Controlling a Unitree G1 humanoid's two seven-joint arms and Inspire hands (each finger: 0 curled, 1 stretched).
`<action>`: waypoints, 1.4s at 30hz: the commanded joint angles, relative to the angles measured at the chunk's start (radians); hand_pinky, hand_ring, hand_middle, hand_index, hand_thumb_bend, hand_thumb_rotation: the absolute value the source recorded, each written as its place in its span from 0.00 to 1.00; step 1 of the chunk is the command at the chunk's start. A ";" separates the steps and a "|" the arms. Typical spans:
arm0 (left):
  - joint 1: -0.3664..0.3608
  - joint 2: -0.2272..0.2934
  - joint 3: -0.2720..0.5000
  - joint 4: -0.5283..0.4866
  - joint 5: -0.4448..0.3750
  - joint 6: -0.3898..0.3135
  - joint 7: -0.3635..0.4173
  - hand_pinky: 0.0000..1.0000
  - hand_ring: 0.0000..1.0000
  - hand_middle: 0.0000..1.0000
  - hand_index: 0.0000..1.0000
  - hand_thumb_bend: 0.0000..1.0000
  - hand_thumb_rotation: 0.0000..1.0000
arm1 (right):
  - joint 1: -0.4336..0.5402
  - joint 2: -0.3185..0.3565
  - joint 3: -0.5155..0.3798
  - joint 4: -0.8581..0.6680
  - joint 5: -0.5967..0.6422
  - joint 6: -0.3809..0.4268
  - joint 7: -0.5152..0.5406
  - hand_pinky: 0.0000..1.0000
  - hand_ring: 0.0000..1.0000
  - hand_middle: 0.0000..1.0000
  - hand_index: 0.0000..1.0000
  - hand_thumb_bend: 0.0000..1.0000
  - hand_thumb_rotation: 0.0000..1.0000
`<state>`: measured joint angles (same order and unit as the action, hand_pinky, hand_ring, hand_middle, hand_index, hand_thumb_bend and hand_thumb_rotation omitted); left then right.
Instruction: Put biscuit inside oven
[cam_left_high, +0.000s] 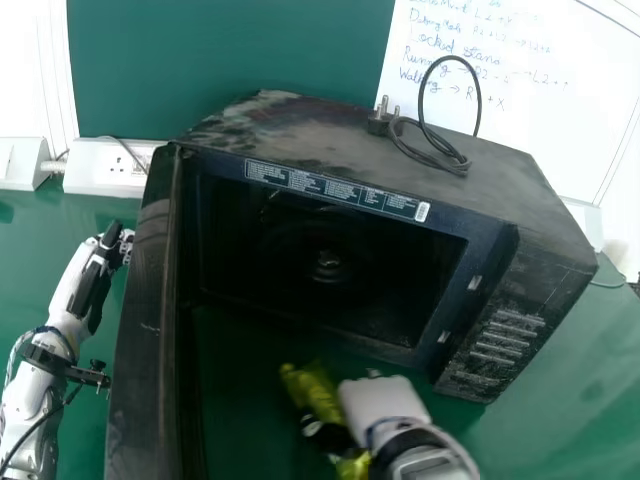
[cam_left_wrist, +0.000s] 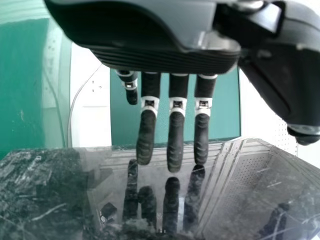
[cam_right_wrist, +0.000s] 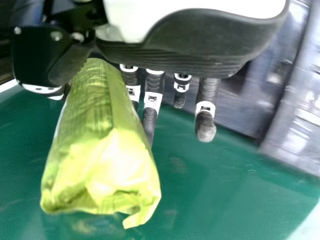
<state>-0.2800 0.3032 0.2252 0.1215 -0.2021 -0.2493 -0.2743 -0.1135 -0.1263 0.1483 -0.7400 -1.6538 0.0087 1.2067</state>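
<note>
Outside edge of open oven (cam_left_high: 510, 315), right robot hand (cam_left_high: 384, 402) holding biscuit packet (cam_left_high: 314, 394).

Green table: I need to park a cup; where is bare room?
The widest bare patch of green table borders the control-panel side of the black microwave oven. It is crowded before the oven's opening, where the right hand holds the yellow-green biscuit packet, and left of the open black door, by the left hand.
</note>
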 joint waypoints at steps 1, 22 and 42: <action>-0.001 -0.004 -0.003 0.007 -0.005 -0.011 -0.009 0.23 0.30 0.39 0.49 0.51 0.06 | -0.044 -0.013 -0.030 -0.035 0.026 0.008 0.013 0.08 0.15 0.47 0.68 0.56 0.00; 0.001 -0.006 -0.005 0.009 -0.006 -0.017 -0.013 0.24 0.31 0.38 0.49 0.51 0.05 | -0.237 -0.070 -0.117 0.034 0.130 0.068 -0.075 0.05 0.12 0.47 0.49 0.53 0.00; 0.014 -0.012 -0.003 -0.001 -0.012 -0.022 -0.016 0.23 0.30 0.39 0.49 0.51 0.05 | -0.393 -0.093 -0.016 0.321 0.135 0.145 -0.322 0.07 0.14 0.47 0.49 0.53 0.00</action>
<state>-0.2777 0.2915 0.2245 0.1223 -0.2127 -0.2605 -0.2834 -0.4836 -0.2094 0.1225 -0.4365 -1.5230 0.1470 0.9211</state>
